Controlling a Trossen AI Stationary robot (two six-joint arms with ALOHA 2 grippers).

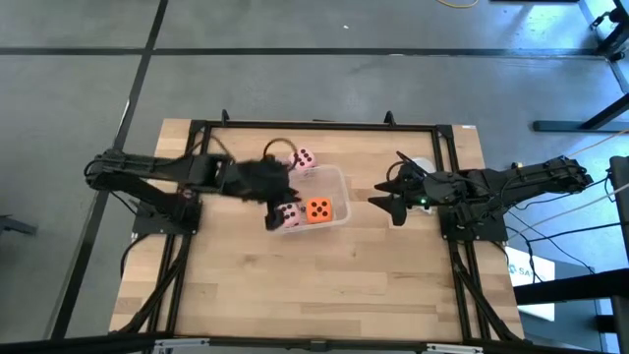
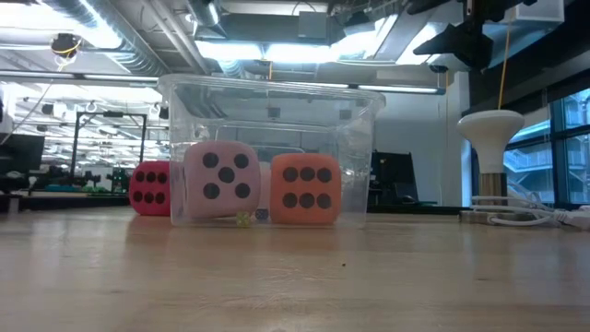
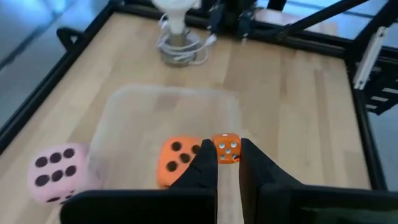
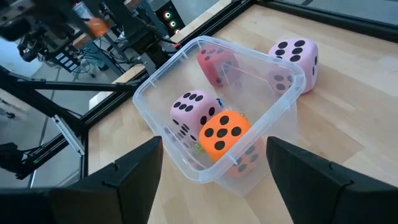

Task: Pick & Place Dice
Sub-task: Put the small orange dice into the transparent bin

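Dark left hand [image 1: 278,206] hovers pressed together over tub [image 1: 337,177]; right hand [image 1: 385,200] waits spread.

One camera hangs overhead and looks straight down on the whole tabletop [image 1: 324,285], while another sits at tabletop height, close up against the clear tub [image 2: 272,148], facing level into the room behind. Each wrist camera peers past its own gripper, the left gripper [image 3: 229,163] and the right gripper [image 4: 214,165], down onto that same tub, which all four views share.
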